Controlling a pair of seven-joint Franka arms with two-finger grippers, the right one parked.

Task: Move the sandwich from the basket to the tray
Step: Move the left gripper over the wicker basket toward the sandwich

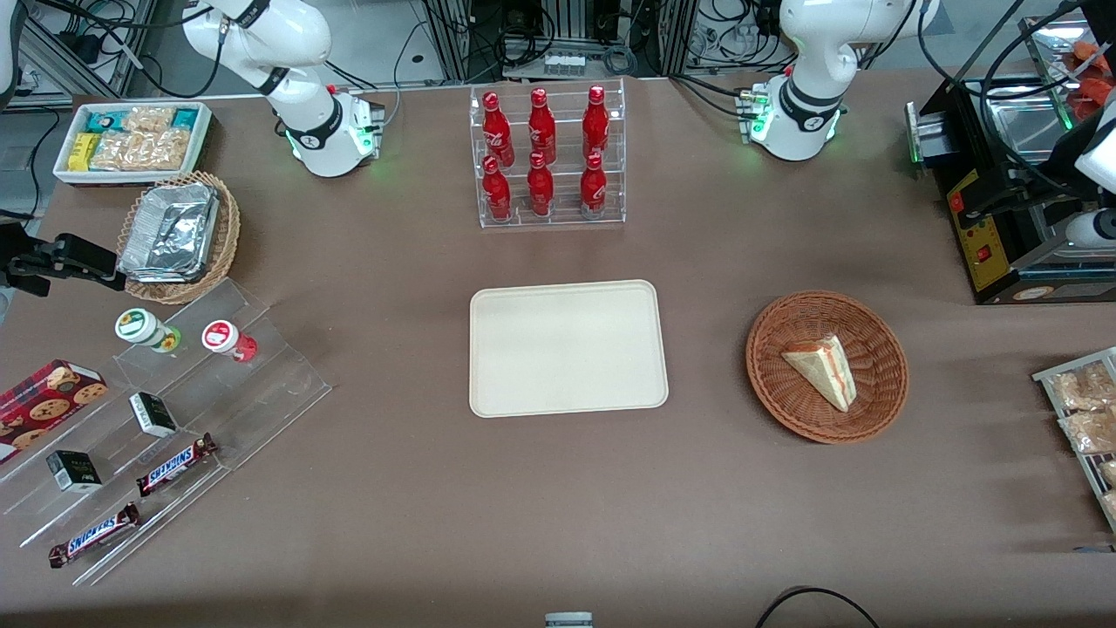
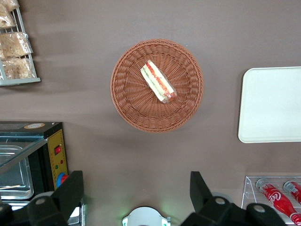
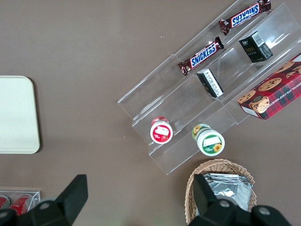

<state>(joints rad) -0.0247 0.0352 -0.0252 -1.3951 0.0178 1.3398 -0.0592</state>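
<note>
The sandwich (image 1: 819,371) (image 2: 158,82), a pale wedge with red and green filling, lies in the round reddish-brown basket (image 1: 767,349) (image 2: 131,103). Beside the basket, toward the parked arm's end of the table, the cream tray (image 1: 567,349) (image 2: 270,103) lies flat with nothing on it. My gripper (image 2: 136,190) hangs high above the table, between the basket and the working arm's base, farther from the front camera than the basket. It is open wide with nothing between its black fingers (image 2: 70,190).
A clear rack of red bottles (image 1: 545,157) stands farther back than the tray. A black machine (image 1: 1003,227) and a rack of bagged snacks (image 1: 1081,410) sit at the working arm's end. Acrylic steps with snacks (image 1: 174,410), a tan foil-filled basket (image 1: 179,231) and a white tub (image 1: 131,139) sit at the parked arm's end.
</note>
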